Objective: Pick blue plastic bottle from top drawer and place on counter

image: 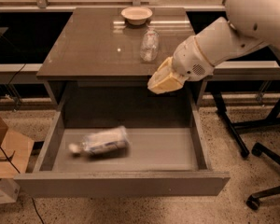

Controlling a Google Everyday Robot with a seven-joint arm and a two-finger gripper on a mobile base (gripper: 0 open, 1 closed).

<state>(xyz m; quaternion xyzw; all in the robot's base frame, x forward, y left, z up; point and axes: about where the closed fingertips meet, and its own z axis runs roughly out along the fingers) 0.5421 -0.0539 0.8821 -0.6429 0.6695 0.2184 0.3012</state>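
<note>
A: Your hand [164, 80] hangs at the surface's [93, 50] front edge, holding nothing. It is clenched.
B: The blue plastic bottle [105, 141] lies on its side below it, in the top drawer [170, 148]. I'd lower squarely across its body.
A: Count one bottle there. Beyond the hand are one clear vessel [149, 45] and one bowl [136, 15].

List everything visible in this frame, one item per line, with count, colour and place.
blue plastic bottle: 1, clear with blue-white label, lying on its side in the drawer, left of centre
top drawer: 1, grey, pulled open
counter: 1, glossy brown, above the drawer
bowl: 1, cream, back of counter
glass vessel: 1, clear, mid-counter
cardboard box: 1, brown, floor at left
chair base: 1, black, floor at right
gripper: 1, yellowish, above the drawer's back right, apart from the bottle
</note>
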